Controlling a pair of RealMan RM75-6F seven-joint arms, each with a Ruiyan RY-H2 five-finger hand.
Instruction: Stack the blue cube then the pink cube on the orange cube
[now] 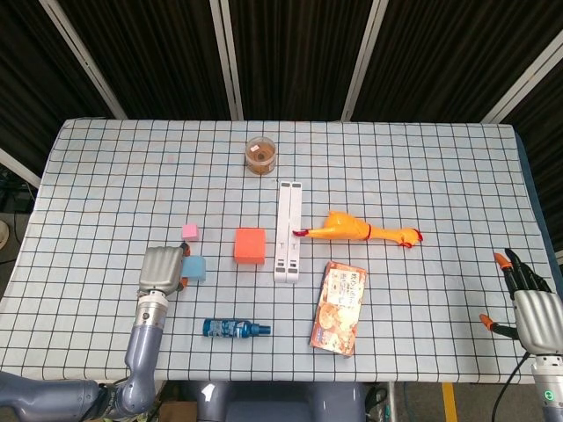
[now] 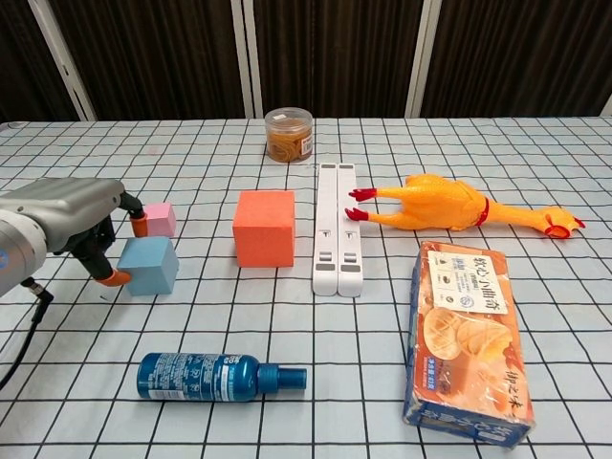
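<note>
Blue cube (image 2: 148, 265), matte: on the checked cloth (image 2: 287, 363), left hand (image 2: 67, 215) fingers spread around it, touching. Pink cube (image 2: 159, 219) just behind. Orange cube (image 2: 264, 228), blocky, right. Right hand (image 1: 532, 303): fingers apart, empty.

surface: table (image 1: 106, 167) under a white cloth with a dark grid
left part: pink cube (image 2: 159, 219); blue cube (image 2: 148, 265) just in front of it; orange cube (image 2: 264, 228)
middle: white bar (image 2: 336, 228); jar (image 2: 289, 135) behind
right: rubber chicken (image 2: 449, 205); snack box (image 2: 467, 337)
front: blue bottle (image 2: 215, 376), lying flat
</note>
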